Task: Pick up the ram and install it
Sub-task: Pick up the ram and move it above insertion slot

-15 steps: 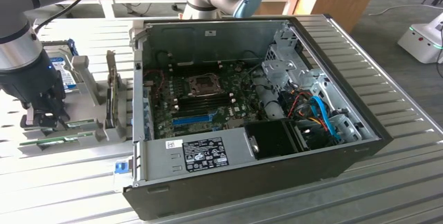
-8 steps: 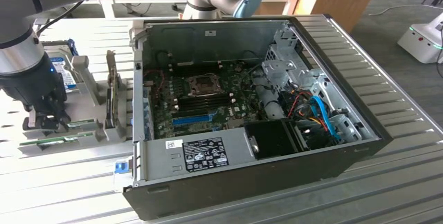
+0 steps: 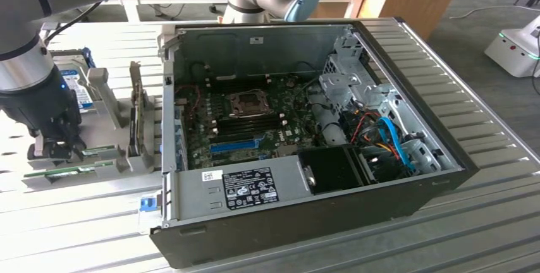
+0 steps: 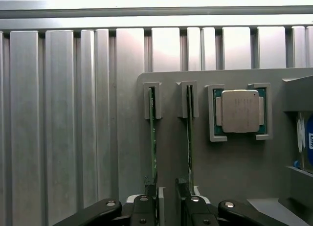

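Overall, a ribbed metal table [image 3: 489,210] is found carrying an open desktop computer case [image 3: 295,225]. The case is laid on its side, so the motherboard [image 3: 253,121] is exposed. A blue expansion slot [image 3: 236,145] and an uncovered processor socket [image 3: 249,103] are noted on that board.

On the exterior view's left, the robot arm [image 3: 25,64] is lowered over a grey parts fixture [image 4: 230,172] set just beside the case. A hard drive with a blue label [image 3: 80,93] is held upright in that fixture, behind the arm.

The gripper [image 4: 167,206] is positioned low over the fixture. Its two black fingers [image 4: 145,209] are seen spread apart, and no part is clamped between them.

Two ram sticks are recorded standing on edge in neighbouring slots of the fixture, parallel and apart. One ram stick [image 4: 152,138] is set farther from the processor chip [image 4: 239,111], and the other ram stick [image 4: 189,138] is just beside it. One finger is lined up with the near end of each stick. Contact with either stick cannot be confirmed. Neither stick is lifted from its slot.

The processor chip is seated in its own framed recess.
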Controlling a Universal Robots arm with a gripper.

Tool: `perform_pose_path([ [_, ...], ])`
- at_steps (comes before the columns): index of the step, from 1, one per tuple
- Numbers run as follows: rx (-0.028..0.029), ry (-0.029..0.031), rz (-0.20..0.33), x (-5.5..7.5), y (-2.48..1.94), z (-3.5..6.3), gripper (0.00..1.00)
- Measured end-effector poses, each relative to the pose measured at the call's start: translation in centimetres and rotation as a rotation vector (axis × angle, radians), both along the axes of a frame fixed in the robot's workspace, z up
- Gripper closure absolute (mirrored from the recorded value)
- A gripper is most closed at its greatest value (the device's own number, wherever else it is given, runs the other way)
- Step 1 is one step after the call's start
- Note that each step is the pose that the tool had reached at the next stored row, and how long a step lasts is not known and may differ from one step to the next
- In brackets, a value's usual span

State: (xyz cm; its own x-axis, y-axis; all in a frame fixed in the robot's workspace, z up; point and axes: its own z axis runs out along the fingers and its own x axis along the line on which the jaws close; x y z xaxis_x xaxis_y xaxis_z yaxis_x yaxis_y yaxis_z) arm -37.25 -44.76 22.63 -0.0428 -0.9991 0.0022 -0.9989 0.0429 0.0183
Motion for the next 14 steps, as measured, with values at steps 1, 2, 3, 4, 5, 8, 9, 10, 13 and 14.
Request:
perform_pose_path([
  [1, 0.0001, -0.0001, 0.000, 0.00, -0.07, -0.01, 0.70],
  [2, 0.0000, 0.0000, 0.000, 0.00, -0.12, 0.00, 0.70],
  [3, 0.0000, 0.0000, 0.000, 0.00, -0.18, 0.00, 0.70],
  [4, 0.0000, 0.0000, 0.000, 0.00, -0.23, 0.00, 0.70],
  [5, 0.0000, 0.0000, 0.000, 0.00, -0.29, 0.00, 0.70],
  [8, 0.0000, 0.0000, 0.000, -0.01, -0.35, 0.00, 0.70],
  [9, 0.0000, 0.0001, 0.000, -0.01, -0.35, 0.00, 0.70],
  [10, 0.0000, 0.0000, 0.000, 0.00, -0.35, 0.00, 0.70],
  [13, 0.0002, -0.0002, 0.000, 0.00, -0.36, -0.09, 0.70],
  [14, 0.0001, -0.0001, 0.000, -0.01, -0.37, -0.18, 0.70],
])
